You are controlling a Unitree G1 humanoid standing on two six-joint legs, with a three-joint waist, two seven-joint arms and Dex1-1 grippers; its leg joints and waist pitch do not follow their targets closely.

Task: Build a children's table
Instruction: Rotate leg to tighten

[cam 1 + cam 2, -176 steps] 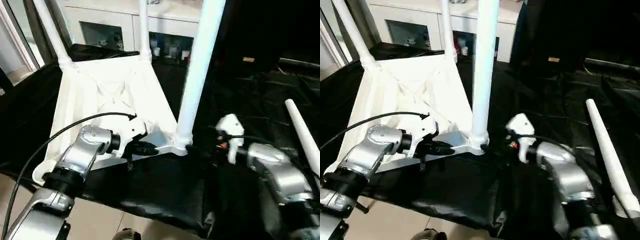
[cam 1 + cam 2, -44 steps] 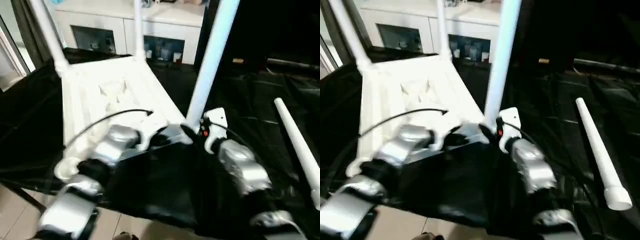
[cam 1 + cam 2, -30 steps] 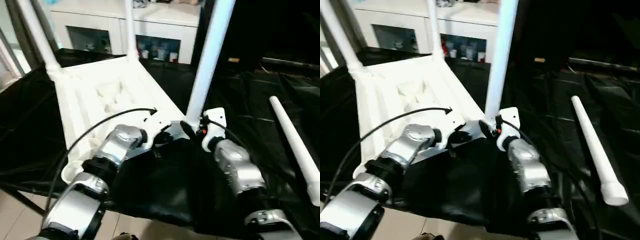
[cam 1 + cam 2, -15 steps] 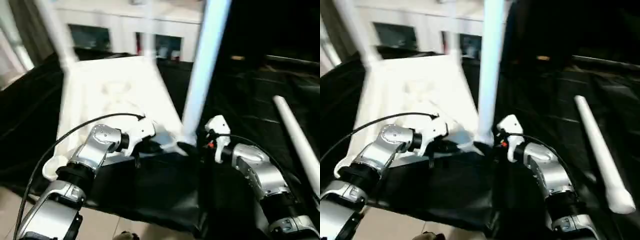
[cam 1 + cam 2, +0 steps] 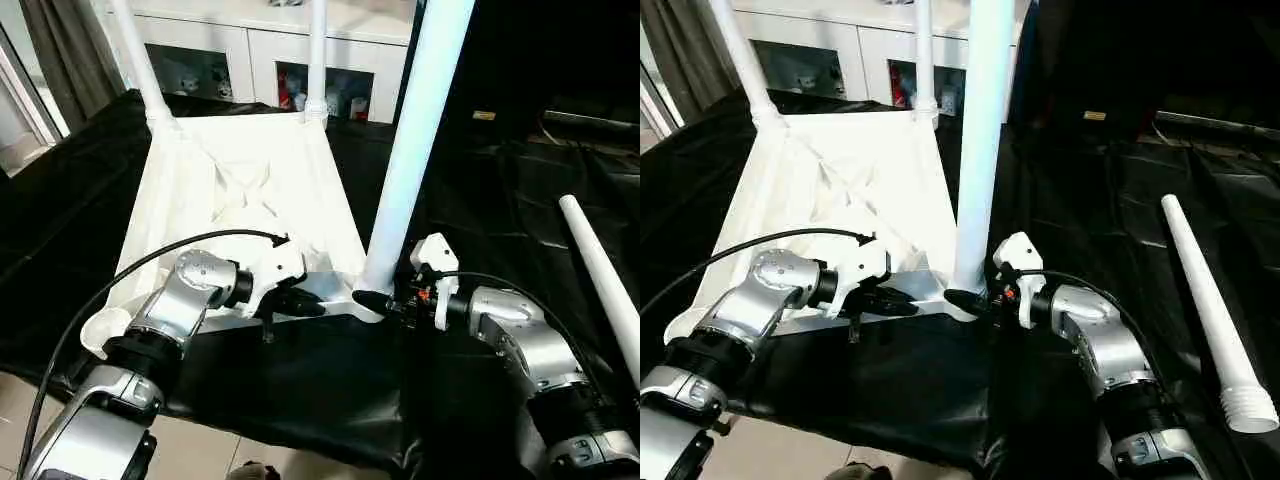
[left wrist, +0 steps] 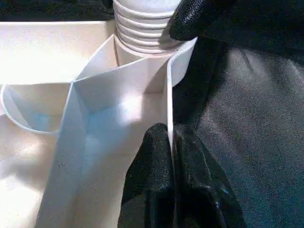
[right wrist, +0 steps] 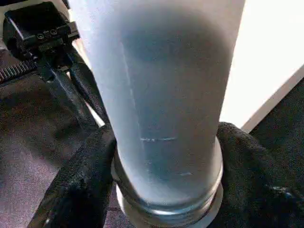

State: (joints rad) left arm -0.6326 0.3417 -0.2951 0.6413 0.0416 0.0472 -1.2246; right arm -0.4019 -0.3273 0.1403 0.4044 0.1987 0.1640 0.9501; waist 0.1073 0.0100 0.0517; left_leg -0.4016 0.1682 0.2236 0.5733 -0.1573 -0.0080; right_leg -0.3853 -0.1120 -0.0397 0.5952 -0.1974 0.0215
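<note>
The children's table top lies upside down on the black cloth, ribs facing up. Two legs stand at its far corners. A third leg rises from the near right corner. My left gripper is shut on the near rim, its fingers pinching the thin wall. My right gripper clasps the base of the near right leg, with black fingers pressed on both sides just above the threaded end. A fourth leg lies loose to the right.
The top's near left corner socket hangs at the cloth's front edge, with floor below. A white cabinet stands behind the work table. A black cable loops over my left forearm.
My right gripper's fingers have drawn in around the near right leg's base. The left gripper keeps its hold on the rim. The camera view has shifted only slightly.
</note>
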